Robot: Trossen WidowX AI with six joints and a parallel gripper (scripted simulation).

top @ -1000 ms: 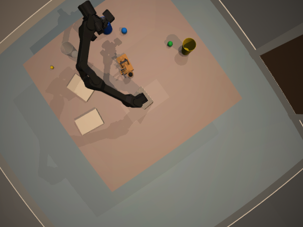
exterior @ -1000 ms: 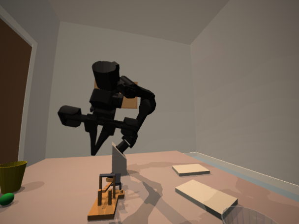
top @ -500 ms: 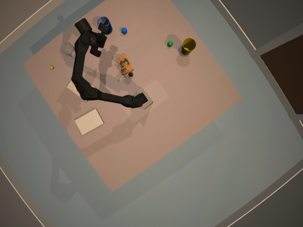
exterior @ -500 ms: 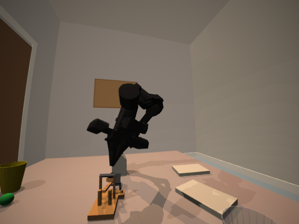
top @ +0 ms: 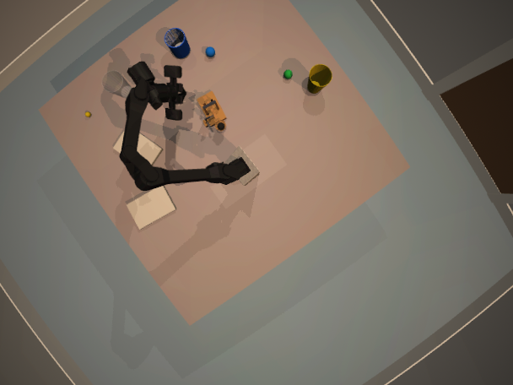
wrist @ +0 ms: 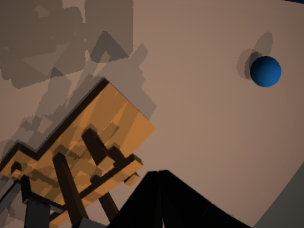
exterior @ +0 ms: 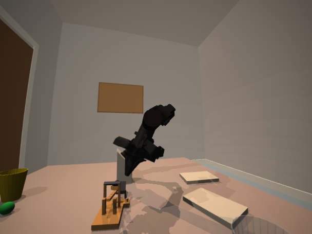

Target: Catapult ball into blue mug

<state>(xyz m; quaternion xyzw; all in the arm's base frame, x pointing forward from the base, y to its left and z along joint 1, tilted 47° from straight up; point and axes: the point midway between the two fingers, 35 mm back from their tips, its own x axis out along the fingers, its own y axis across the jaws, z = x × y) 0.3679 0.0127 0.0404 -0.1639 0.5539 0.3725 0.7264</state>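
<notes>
The orange catapult [top: 218,111] [exterior: 105,221] [wrist: 119,111] stands on the table, with a dark round part at one end in the top view. My gripper [top: 185,94] [exterior: 127,175] [wrist: 158,180] is shut and empty, pointing down above the table beside the catapult. The blue mug [top: 181,50] stands upright at the top of the top view. A blue ball [top: 210,51] [wrist: 265,71] lies near the mug, a green ball [top: 288,74] [exterior: 7,208] near the yellow cup, and a small yellow ball [top: 88,114] at the left. I cannot tell whether the catapult holds a ball.
The yellow cup [top: 315,84] [exterior: 11,188] stands beyond the green ball. A clear cup [top: 112,83] [exterior: 259,226] stands beneath the arm's upper part in the top view. Two cream slabs [top: 151,208] [exterior: 215,205] lie flat. The grey upright block [exterior: 121,167] stands at the arm's base.
</notes>
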